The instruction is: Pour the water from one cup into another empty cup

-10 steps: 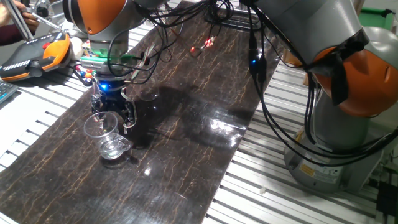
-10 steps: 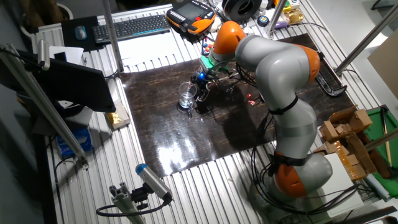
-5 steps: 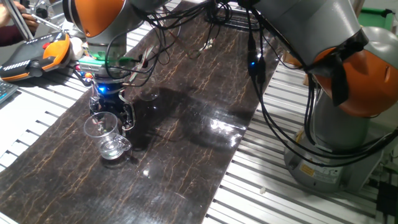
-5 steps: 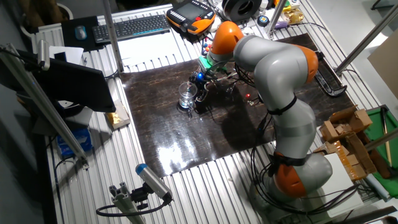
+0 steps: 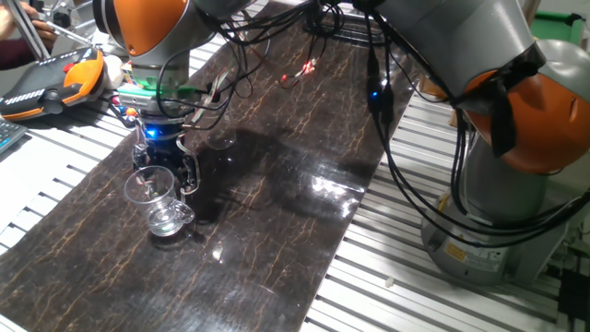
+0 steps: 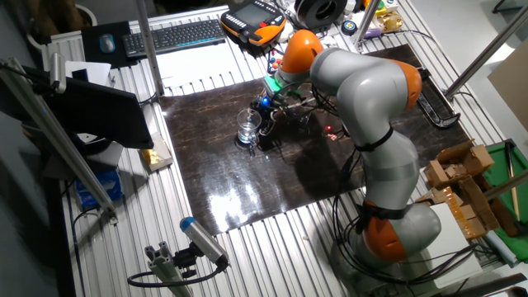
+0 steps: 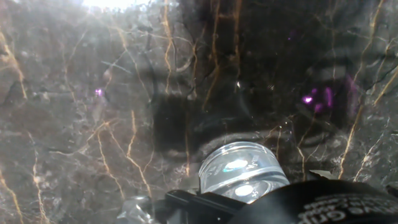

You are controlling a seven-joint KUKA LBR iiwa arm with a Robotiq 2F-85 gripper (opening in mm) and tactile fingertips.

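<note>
Glass cup (image 5: 159, 204) stands upright on the dark bench (image 5: 277, 231), tool (image 5: 169, 173) just at its 12 o'clock; finger spacing unreadable; open mat toward 3 o'clock.

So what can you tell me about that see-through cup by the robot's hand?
The cup looks like clear glass, wide at the rim, with a thick shiny base. It stands upright on the dark marbled mat, right beside the hand. Whether the hand touches it is unclear. No water can be made out inside.
</note>
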